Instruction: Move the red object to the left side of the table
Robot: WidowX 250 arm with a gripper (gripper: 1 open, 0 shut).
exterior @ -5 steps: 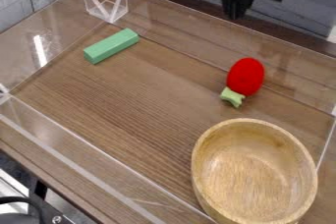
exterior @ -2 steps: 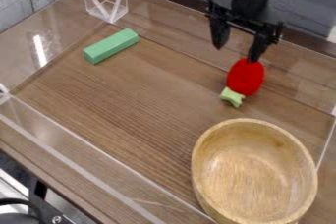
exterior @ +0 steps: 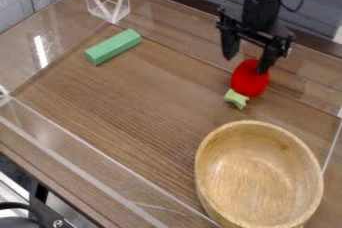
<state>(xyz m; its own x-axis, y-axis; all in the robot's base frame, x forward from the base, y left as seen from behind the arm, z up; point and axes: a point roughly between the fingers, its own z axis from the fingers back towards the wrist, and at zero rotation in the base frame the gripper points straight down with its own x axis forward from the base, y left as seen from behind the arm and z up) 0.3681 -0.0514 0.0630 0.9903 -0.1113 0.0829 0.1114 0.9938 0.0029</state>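
The red object (exterior: 247, 79) is a small strawberry-like toy with a light green leafy end, lying on the brown wood-grain table (exterior: 147, 102) right of centre. My black gripper (exterior: 254, 56) hangs straight down just over the toy's far end, open, its two fingers (exterior: 227, 44) spread to either side of the toy's top. Nothing is gripped between them. Whether the fingertips touch the toy I cannot tell.
A green rectangular block (exterior: 114, 46) lies at the left rear. A round wooden bowl (exterior: 259, 173) stands at the front right, close to the toy. Low clear acrylic walls (exterior: 67, 147) edge the tabletop, with a clear folded piece (exterior: 107, 7) at the back left.
My gripper has come down from the back edge to the red toy and its fingers have spread open. The toy, block and bowl have not moved.
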